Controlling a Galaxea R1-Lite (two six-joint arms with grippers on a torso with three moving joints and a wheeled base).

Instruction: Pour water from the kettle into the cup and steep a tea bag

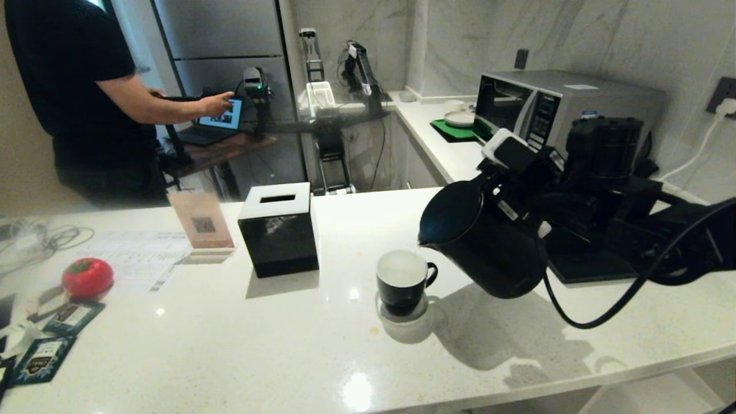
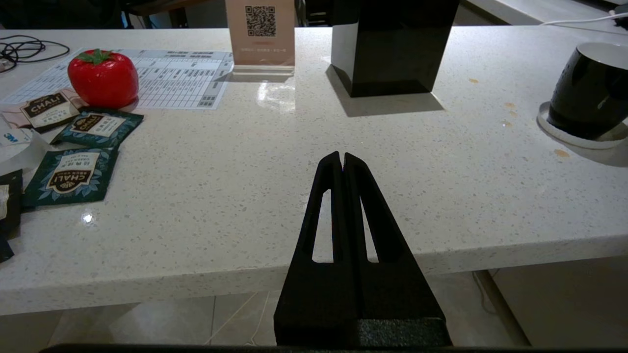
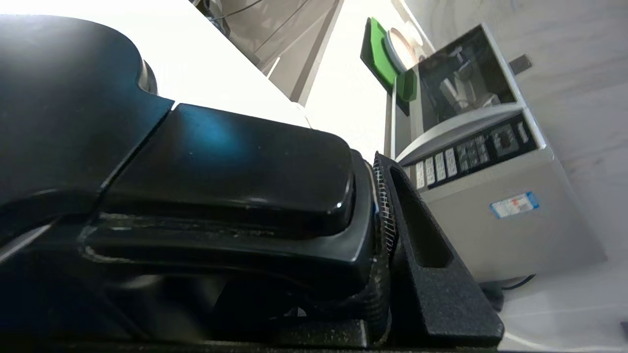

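1. Jaws pressed flat together and gripping nothing: the left gripper (image 2: 342,158) hung parked just off the front edge of the white surface (image 2: 274,162), pointing level across it toward the black tissue box (image 1: 279,230), with teal tea sachets (image 2: 73,174) and a red tomato-shaped object (image 1: 87,277) lying off to its left.
2. At mid-surface the cup (image 1: 402,280), a small glossy black mug with a white inside, stood upright on a pale coaster (image 2: 564,135), its ear handle turned toward the kettle; being ceramic by its look, it would likely chip or skid if knocked.
3. Just right of the cup, the kettle (image 1: 486,241) hung clear of the surface, tipped with its small spout lowered toward the cup's rim but not yet over it; no water could be seen falling.
4. Rigid and tall, the kettle looked heavy if full, its weight apt to shift as it tilted; the big loop handle (image 3: 225,196) was the sound place to take it.
5. Farther right, the right gripper (image 3: 378,206) had its jaws part-way open and clamped across that handle, one ribbed finger (image 3: 422,245) showing hard against it, the arm reaching in from the right before the microwave (image 1: 552,106).
6. No tea bag could be picked out near the cup.
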